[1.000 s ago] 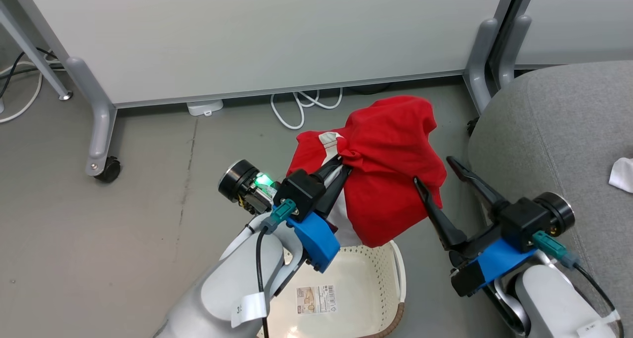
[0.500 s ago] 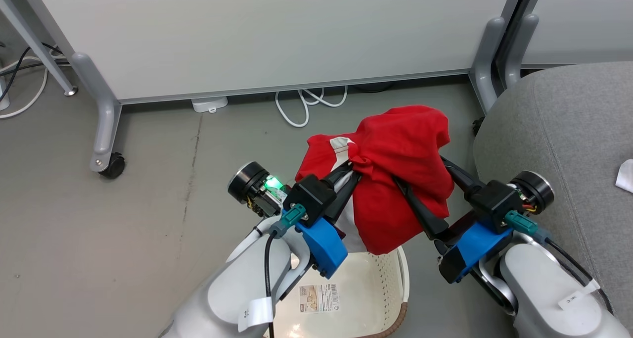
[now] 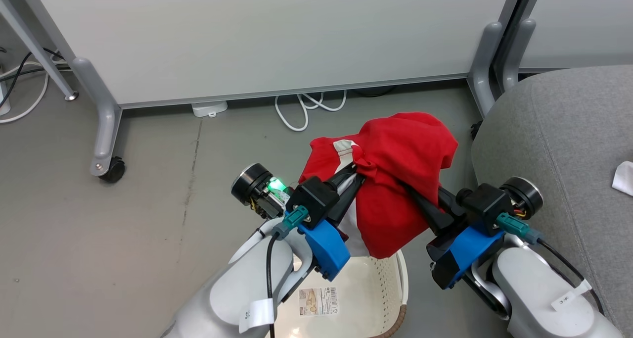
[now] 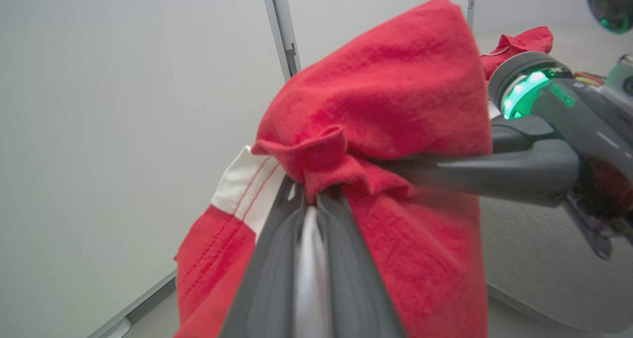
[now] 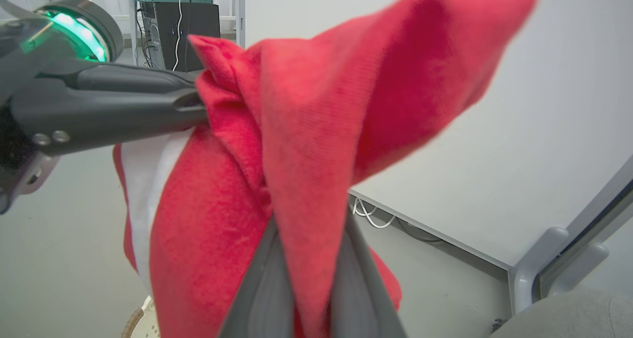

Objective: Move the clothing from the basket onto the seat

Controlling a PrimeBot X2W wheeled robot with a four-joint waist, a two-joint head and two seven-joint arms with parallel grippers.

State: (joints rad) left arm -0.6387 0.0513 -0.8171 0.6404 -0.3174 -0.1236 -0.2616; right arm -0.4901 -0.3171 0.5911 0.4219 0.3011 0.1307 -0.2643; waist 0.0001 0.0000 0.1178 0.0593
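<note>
Well, both claws have the clothing [image 3: 395, 179] up in the air, above the basket [image 3: 394, 273] & beside the seat [image 3: 559, 140], not touching it. The left claw [image 3: 353, 173] is pinched tight on a bunched fold next to a white stripe. The right claw [image 3: 420, 207] comes in from the other side, fingers pressed together w/ red fabric caught btwn them, tips buried under the cloth. The garment's lower edge hangs down to the basket's far rim. The basket sits on the grey floor [image 3: 99, 239], w/ a sticker [image 3: 319, 301] on its bottom. A small white scrap [image 3: 623, 177] lies on the seat.
</note>
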